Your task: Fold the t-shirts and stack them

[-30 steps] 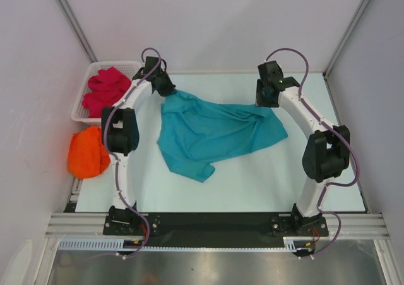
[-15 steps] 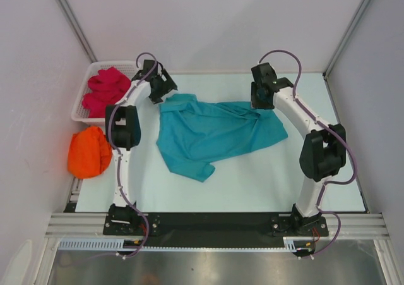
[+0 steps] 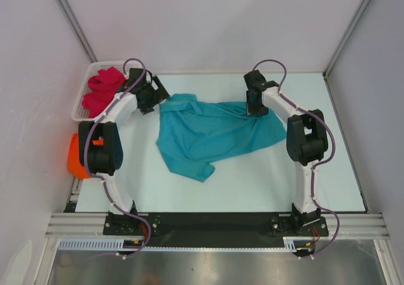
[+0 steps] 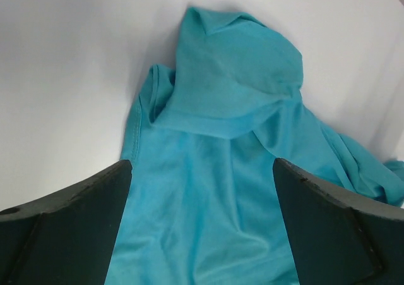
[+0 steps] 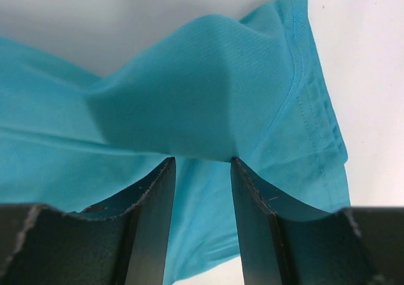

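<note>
The teal-blue t-shirt [image 3: 214, 133] lies crumpled across the middle of the table. My left gripper [image 3: 153, 98] hangs wide open just off its far-left corner. In the left wrist view the cloth [image 4: 214, 139] lies in folds below the open left gripper [image 4: 202, 165], with nothing held. My right gripper [image 3: 254, 108] is at the shirt's far right edge. Its fingers stand apart, and a raised fold of the hem [image 5: 208, 102] sits against the tips of the right gripper [image 5: 202, 162]. The crimson-pink t-shirt [image 3: 104, 86] sits in the basket. The orange t-shirt [image 3: 76, 162] is half hidden by my left arm.
The white lattice basket [image 3: 79, 114] stands at the far left corner, close to my left gripper. The orange shirt lies at the table's left edge. Grey walls and metal posts close in the back and sides.
My left gripper opened and let go of the teal shirt's corner, which dropped. It then drew left toward the basket. My right gripper came down at the shirt's far edge.
</note>
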Tool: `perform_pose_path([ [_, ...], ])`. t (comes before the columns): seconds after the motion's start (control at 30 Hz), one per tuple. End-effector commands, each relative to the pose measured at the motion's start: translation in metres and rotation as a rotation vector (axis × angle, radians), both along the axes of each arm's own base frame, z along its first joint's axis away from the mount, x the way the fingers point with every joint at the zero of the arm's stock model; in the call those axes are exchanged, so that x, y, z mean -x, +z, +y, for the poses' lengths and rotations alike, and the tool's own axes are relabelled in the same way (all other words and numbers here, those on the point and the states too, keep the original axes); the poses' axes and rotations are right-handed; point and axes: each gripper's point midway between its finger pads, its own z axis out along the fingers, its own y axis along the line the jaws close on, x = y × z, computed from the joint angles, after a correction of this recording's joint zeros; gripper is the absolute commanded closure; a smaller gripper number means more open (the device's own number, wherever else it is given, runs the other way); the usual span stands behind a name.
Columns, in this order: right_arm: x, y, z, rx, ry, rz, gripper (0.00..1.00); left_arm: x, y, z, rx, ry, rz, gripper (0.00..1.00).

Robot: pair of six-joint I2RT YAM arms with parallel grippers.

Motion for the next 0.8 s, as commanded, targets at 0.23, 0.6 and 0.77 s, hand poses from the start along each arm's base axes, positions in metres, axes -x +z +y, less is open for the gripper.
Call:
perform_pose_path([
  [0.23,-0.043,0.03,-0.035,0.126,-0.062,-0.122,0.58,0.026,-0.001,-0.018,0.04,-0.068,-0.041,0.0],
  [0.6,-0.06,0.014,-0.04,0.124,-0.06,-0.099,0.79,0.034,-0.003,-0.019,0.034,-0.082,-0.033,0.0],
  [0.77,-0.077,0.014,-0.042,0.124,-0.049,-0.111,1.0,0.038,-0.001,-0.018,0.034,-0.082,-0.036,0.0],
])
